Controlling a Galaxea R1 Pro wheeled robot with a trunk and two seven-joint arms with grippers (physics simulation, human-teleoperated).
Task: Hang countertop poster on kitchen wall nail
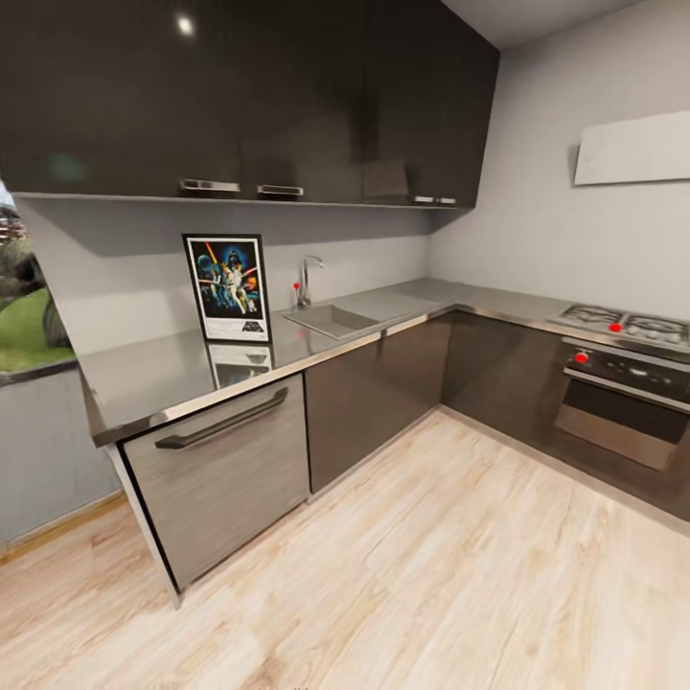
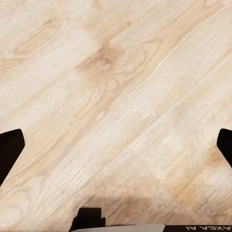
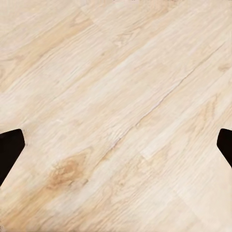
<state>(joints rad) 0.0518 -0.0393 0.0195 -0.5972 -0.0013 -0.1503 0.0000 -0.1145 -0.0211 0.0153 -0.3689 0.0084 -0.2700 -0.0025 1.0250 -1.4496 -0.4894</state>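
The poster (image 1: 228, 288) is seen standing upright on the bench (image 1: 144, 379), leaned back against the pale wall, just beside the sink (image 1: 331, 319) on the side away from the corner. Its mirror image is thrown on the shiny steel in front of it. The tap (image 1: 306, 280) rises just behind the sink, and the gas hob (image 1: 623, 326) lies well apart from the sink, on the other leg of the bench past the corner.

Risk is judged to lie mainly in the approach: the frame rests on a slick surface with only its lean for support, so a nudge from an arm could slide its foot forward and drop it flat or into the sink. The dark wall cabinets (image 1: 240, 96) overhang it, so a lift straight up could strike them. No wall nail can be made out.

Only "STAR WARS" can be read, on the poster's lower part.

Both wrist views look down on the wood floor (image 2: 116, 96). The left gripper (image 2: 116, 145) and right gripper (image 3: 116, 145) are shown with jaws spread wide, nothing held.
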